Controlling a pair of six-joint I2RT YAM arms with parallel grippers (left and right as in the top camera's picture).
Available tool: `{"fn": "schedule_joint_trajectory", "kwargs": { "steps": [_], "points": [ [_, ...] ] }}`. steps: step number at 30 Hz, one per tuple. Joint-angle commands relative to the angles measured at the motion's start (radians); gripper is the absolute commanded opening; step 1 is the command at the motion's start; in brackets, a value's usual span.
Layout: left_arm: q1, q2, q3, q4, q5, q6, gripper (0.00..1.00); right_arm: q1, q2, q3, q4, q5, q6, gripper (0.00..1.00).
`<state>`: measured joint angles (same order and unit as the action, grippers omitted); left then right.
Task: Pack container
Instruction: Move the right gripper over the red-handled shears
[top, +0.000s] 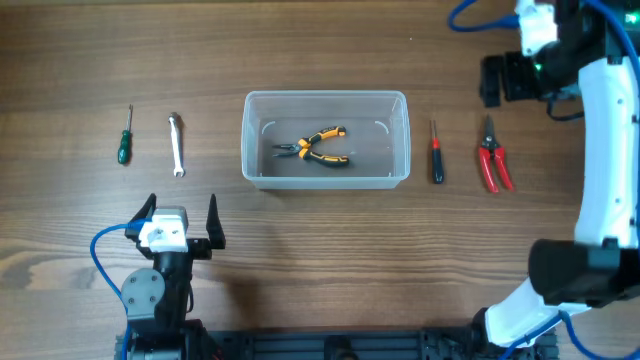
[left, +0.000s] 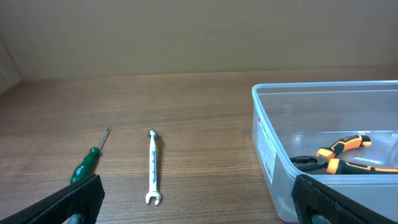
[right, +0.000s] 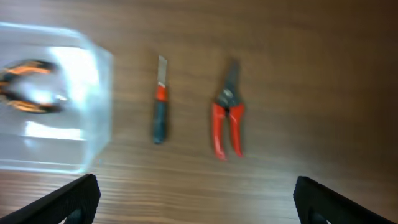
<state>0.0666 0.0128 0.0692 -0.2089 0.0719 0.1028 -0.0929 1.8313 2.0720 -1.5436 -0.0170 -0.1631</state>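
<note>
**Container mid-table: 1 tool in, 4 out**

The container (top: 326, 95) sits at the middle of the table (top: 80, 60), clear plastic, with orange-handled pliers (top: 318, 146) lying on its floor. It looks light and fairly stiff. Its smooth walls are likely slippery (and far too wide to span), so pinching 1 wall at the thick rim seems the safest hold.

On its left lie a wrench (top: 176, 144) and a green screwdriver (top: 124, 136). On its right lie a red-and-black screwdriver (top: 436, 152) and red pruners (top: 493, 155), all apart from it.

The left gripper (top: 181, 205) hovers near the wrench and the right gripper (right: 196, 182) above the pruners. Both have their jaws spread wide, holding nothing.
</note>
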Motion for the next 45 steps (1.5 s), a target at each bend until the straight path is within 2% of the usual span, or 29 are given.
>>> {"fn": "schedule_joint_trajectory", "kwargs": {
  "steps": [1, 5, 12, 17, 22, 36, 45],
  "points": [
    [-0.005, -0.008, -0.006, 0.003, -0.01, -0.01, 1.0, -0.098, 0.009, -0.084, 0.038, -0.038, -0.095, 1.0],
    [-0.005, -0.008, -0.006, 0.003, -0.01, -0.01, 1.0, -0.17, 0.011, -0.141, 0.069, -0.1, -0.122, 1.0],
    [-0.005, -0.008, -0.006, 0.003, -0.01, -0.01, 1.0, -0.188, 0.011, -0.286, 0.182, -0.087, -0.124, 1.0],
    [-0.005, -0.008, -0.006, 0.003, -0.01, -0.01, 1.0, -0.188, 0.011, -0.489, 0.317, -0.087, -0.262, 1.0],
    [-0.005, -0.008, -0.006, 0.003, -0.01, -0.01, 1.0, -0.188, 0.011, -0.609, 0.424, -0.03, -0.283, 1.0],
    [-0.005, -0.008, -0.006, 0.003, -0.01, -0.01, 1.0, -0.192, 0.015, -0.618, 0.542, 0.034, -0.282, 1.0],
    [-0.005, -0.008, -0.006, 0.003, -0.01, -0.01, 1.0, -0.259, 0.063, -0.621, 0.467, 0.077, -0.335, 1.0]
  ]
}}
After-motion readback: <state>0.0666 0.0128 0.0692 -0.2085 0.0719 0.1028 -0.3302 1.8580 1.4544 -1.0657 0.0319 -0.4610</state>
